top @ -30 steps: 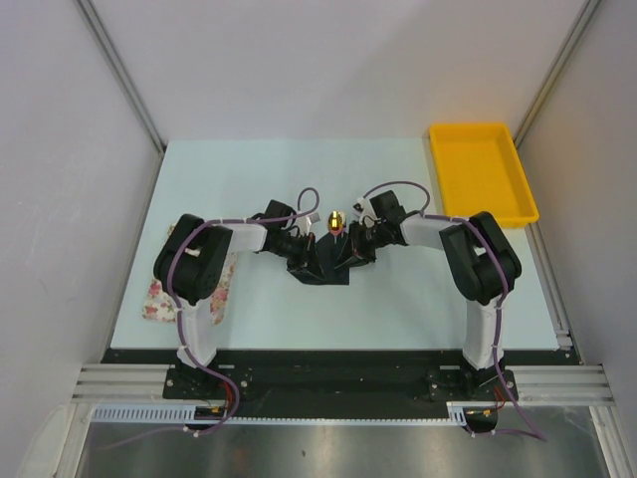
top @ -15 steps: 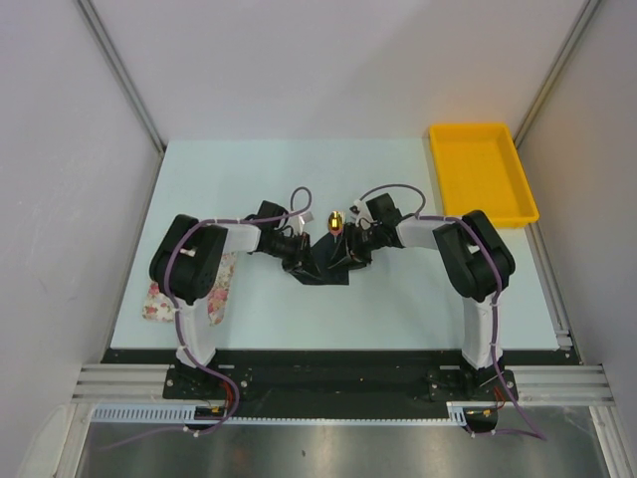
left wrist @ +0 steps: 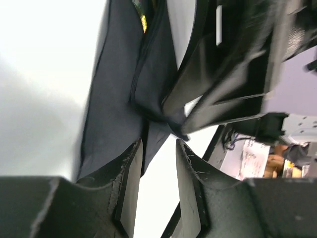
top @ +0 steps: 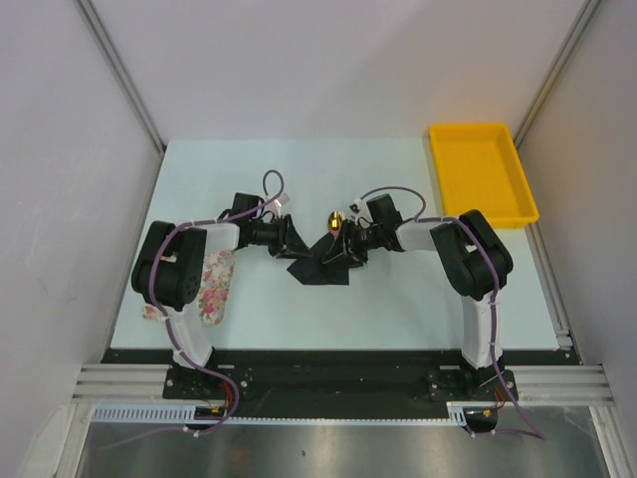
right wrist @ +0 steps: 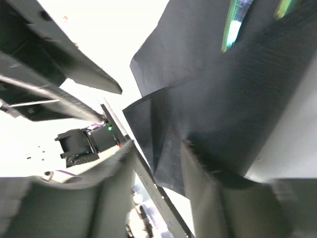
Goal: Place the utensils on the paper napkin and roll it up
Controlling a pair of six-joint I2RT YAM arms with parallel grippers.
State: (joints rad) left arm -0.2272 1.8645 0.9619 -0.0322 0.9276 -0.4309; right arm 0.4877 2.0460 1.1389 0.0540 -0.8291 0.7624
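The black paper napkin (top: 320,267) lies crumpled at the table's middle, part of it folded up. The utensils lie in it; a gold end (top: 336,219) sticks out at its far side. Greenish handles show in the right wrist view (right wrist: 232,29), and a yellow glint shows in the left wrist view (left wrist: 143,21). My left gripper (top: 296,242) is at the napkin's left edge, open, with the napkin (left wrist: 119,99) just ahead of its jaws (left wrist: 157,145). My right gripper (top: 344,246) is open, with a raised fold of the napkin (right wrist: 168,148) between its jaws (right wrist: 158,144).
A pink-and-white floral mat (top: 213,286) lies under the left arm at the table's left. A yellow tray (top: 468,134) stands at the back right. Both arms reach inward, their grippers close together over the napkin.
The left arm has swung back to the left, and its gripper has drawn away from the napkin's middle to its left edge. The right gripper has shifted slightly left.
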